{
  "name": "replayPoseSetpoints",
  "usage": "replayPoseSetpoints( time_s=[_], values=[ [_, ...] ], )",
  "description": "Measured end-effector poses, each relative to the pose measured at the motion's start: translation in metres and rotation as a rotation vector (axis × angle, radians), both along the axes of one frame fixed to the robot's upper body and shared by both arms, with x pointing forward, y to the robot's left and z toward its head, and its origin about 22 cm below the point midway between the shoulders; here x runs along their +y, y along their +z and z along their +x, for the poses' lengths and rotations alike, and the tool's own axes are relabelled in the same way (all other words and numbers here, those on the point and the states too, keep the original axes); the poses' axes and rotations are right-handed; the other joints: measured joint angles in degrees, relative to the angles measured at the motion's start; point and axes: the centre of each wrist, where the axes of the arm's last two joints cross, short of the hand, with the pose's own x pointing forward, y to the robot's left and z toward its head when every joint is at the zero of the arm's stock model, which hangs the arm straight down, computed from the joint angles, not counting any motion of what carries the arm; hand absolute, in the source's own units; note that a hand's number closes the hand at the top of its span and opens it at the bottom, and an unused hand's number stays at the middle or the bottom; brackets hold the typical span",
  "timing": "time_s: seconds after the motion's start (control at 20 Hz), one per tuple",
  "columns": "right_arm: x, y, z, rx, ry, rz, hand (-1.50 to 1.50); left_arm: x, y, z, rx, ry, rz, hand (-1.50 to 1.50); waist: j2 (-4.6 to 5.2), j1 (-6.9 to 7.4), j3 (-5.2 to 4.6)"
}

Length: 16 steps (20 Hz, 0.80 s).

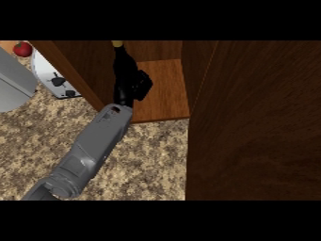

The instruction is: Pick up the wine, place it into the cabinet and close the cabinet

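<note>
Wine point(123, 56) dark glass, yellow cap | L hand point(133, 84) gripping | wood cabinet point(164, 89)

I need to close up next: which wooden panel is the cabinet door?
The big dark door panel filling the view's right; the lighter shelf board lies left of it, under the left hand holding the wine bottle.

The open cabinet door point(260, 122) filled the right of the frame, walling off that side. Between it and the cabinet's left wall point(76, 63) the shelf point(164, 89) stayed partly free (the wine bottle point(121, 56) and left hand point(133, 84) took its left part). A toaster point(53, 77) stood upper left.
</note>
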Motion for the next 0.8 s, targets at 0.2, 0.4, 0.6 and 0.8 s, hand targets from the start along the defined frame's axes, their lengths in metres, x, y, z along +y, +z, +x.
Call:
replayPoseSetpoints(
  time_s=[0.2, 0.4, 0.6, 0.8],
  values=[
    [-0.001, -0.001, -0.001, -0.004, 0.009, 0.005, -1.5, -0.002, 0.009, 0.007, -0.043, -0.023, 0.109, 1.5, -0.03, -0.15, 0.04],
    [0.0, -0.001, 0.0, -0.004, 0.027, 0.006, -1.5, -0.008, 0.019, 0.013, -0.074, -0.039, 0.207, 1.5, 0.08, -1.0, 0.07],
    [-0.002, -0.003, 0.0, -0.008, 0.037, 0.005, -1.5, -0.013, 0.027, 0.017, -0.089, -0.044, 0.253, 1.5, 0.17, -1.54, 0.08],
    [-0.003, -0.002, 0.001, -0.016, 0.045, 0.009, -1.5, -0.017, 0.031, 0.017, -0.094, -0.036, 0.254, 1.5, 0.15, -1.8, 0.07]
  ],
)
